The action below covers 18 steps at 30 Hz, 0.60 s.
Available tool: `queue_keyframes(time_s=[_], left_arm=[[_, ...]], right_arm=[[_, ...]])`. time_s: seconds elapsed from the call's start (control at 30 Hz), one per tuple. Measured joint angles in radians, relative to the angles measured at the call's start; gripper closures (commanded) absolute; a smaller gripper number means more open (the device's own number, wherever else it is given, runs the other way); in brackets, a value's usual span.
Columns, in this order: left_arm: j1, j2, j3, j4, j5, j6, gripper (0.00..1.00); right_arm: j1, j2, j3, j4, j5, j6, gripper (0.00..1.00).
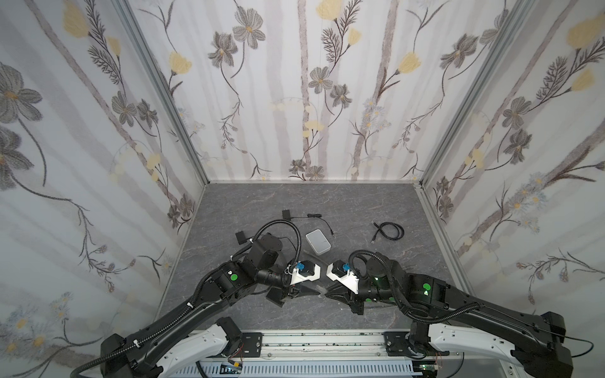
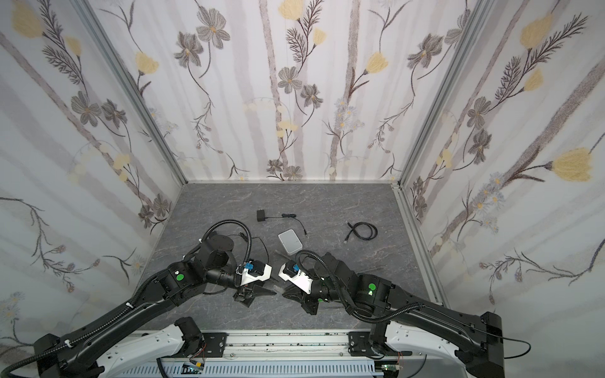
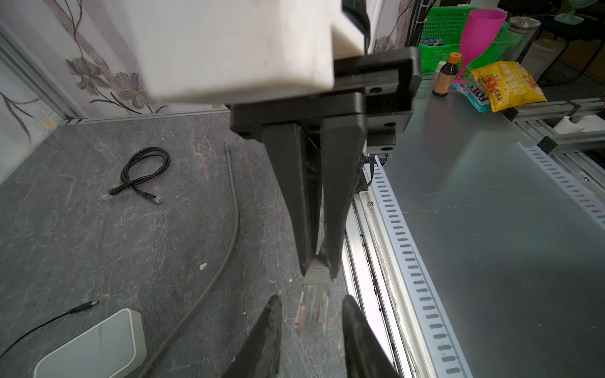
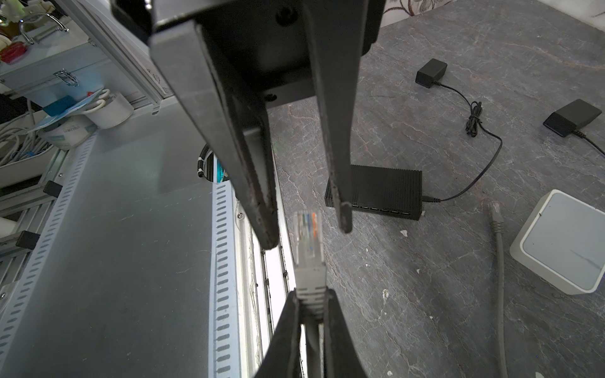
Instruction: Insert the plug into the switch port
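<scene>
My right gripper (image 4: 311, 294) is shut on the grey boot of the plug (image 4: 307, 235), whose clear tip sticks out past its fingers. My left gripper (image 3: 311, 302) is open, one finger on each side of that clear tip (image 3: 312, 311) with a gap on both sides. In both top views the two grippers (image 1: 319, 290) (image 2: 282, 294) meet tip to tip near the table's front edge. The black switch (image 4: 376, 193), with a row of ports along its near face, lies on the table beyond the left fingers (image 4: 270, 239). I cannot make it out in the top views.
A white box (image 1: 318, 242) sits just behind the grippers, with a coiled black cable (image 1: 389, 230) at the back right. A black power adapter (image 1: 287, 214) trails a thin lead. The grey cable (image 3: 234, 209) curves across the table. A metal rail (image 3: 386, 245) edges the front.
</scene>
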<state>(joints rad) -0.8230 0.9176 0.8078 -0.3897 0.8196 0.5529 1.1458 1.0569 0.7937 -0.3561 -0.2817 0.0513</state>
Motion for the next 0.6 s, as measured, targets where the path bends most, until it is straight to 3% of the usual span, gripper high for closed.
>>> queue_keyframes(time_s=[0.17, 0.3, 0.33, 0.4, 0.43, 0.5, 0.6], left_arm=[[0.000, 0.020, 0.000, 0.003, 0.007, 0.000, 0.87], [0.000, 0.032, 0.000, 0.003, 0.023, 0.001, 0.89], [0.000, 0.033, 0.000, 0.003, 0.023, 0.001, 0.90], [0.000, 0.033, 0.000, 0.005, 0.025, 0.000, 0.93], [0.000, 0.033, 0.000, 0.009, 0.027, -0.002, 0.94], [0.000, 0.033, 0.002, 0.011, 0.027, -0.008, 0.95], [0.000, 0.027, 0.013, 0.011, 0.027, -0.029, 0.92]], right_arm=[[0.000, 0.002, 0.000, 0.000, 0.002, 0.000, 0.98], [0.000, 0.002, 0.000, -0.009, 0.011, 0.000, 0.97], [0.000, 0.000, 0.000, -0.010, 0.012, 0.000, 0.93], [0.000, -0.005, 0.000, -0.011, 0.019, 0.000, 0.68], [0.000, -0.009, 0.000, -0.011, 0.025, 0.000, 0.61], [0.000, -0.022, -0.005, -0.001, 0.032, 0.002, 0.57], [0.000, -0.082, -0.039, 0.037, 0.071, 0.008, 0.58]])
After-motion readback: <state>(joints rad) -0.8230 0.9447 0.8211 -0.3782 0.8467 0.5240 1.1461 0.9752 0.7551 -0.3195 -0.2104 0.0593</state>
